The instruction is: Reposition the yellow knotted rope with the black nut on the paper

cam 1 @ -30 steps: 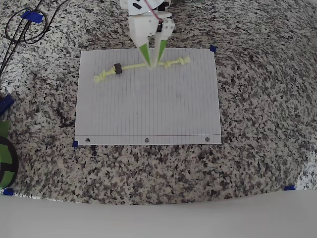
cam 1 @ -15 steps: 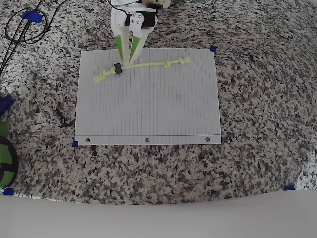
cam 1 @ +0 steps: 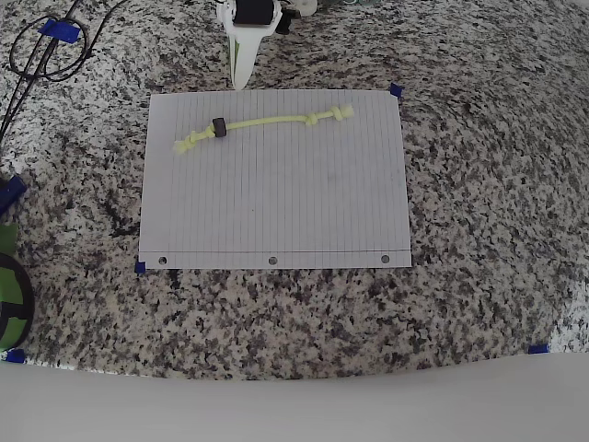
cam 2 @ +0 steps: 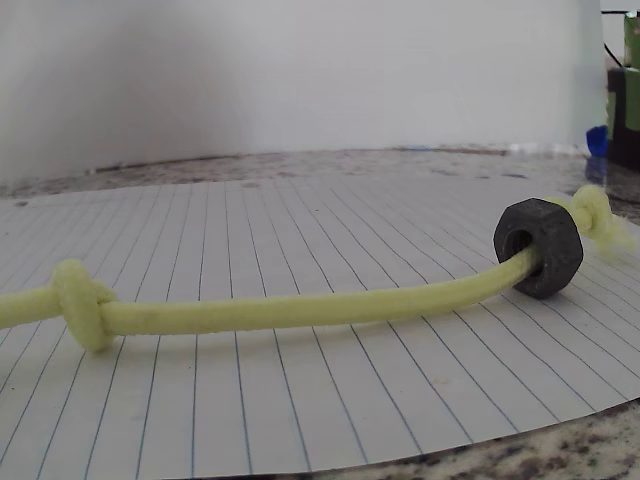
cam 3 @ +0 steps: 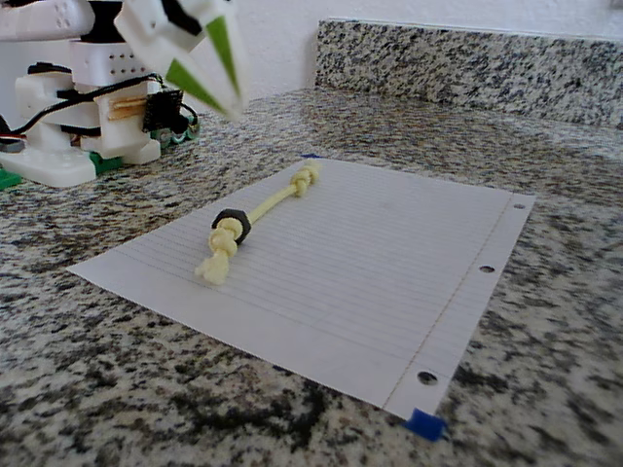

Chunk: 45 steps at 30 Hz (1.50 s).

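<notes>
- The granite countertop [cam 1: 479,184] carries everything; in the fixed view a backsplash [cam 3: 467,58] of the same speckled stone rises behind it.
- The arm stands at the top edge of the overhead view, and its white base [cam 3: 88,126] sits at the left in the fixed view, raised and clear of the sheet.
- The gripper [cam 1: 243,66] points down toward the top edge of the paper in the overhead view; in the fixed view it [cam 3: 209,70] hangs in the air, well above the counter, touching nothing.
- The jaws are closed, the green-faced fingers [cam 3: 222,49] meeting at the tips, with nothing held between them.
- The paper [cam 1: 276,212] lies flat, its three punched holes along the bottom edge in the overhead view, with blue tape tabs [cam 1: 396,90] at its corners.
- The yellow knotted rope [cam 1: 271,122] lies on the upper part of the paper, running left to right in a shallow arc, a knot near each frayed end.
- The black nut [cam 1: 219,128] is threaded on the rope just beside the left knot; in the wrist view it [cam 2: 538,247] stands on edge on the lined sheet, at the right.
- Black cables [cam 1: 41,46] loop at the upper left of the counter, well apart from the paper.
</notes>
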Available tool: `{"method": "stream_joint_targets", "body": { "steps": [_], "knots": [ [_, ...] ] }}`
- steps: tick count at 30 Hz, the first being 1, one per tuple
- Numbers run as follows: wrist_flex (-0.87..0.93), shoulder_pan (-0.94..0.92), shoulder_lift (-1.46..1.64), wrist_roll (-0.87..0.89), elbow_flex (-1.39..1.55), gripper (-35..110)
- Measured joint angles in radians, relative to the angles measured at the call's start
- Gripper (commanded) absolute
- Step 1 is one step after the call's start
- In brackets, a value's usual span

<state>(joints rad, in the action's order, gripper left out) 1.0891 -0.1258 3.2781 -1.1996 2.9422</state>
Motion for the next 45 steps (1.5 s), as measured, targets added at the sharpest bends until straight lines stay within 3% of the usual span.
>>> {"method": "stream_joint_targets", "body": {
  "steps": [10,24,45],
  "knots": [
    [0.152,0.015,0.051,-0.055,0.0,0],
    [0.15,-0.008,0.12,-0.018,0.064,0],
    [0.127,0.067,0.129,-0.405,0.17,0]
  ]
}}
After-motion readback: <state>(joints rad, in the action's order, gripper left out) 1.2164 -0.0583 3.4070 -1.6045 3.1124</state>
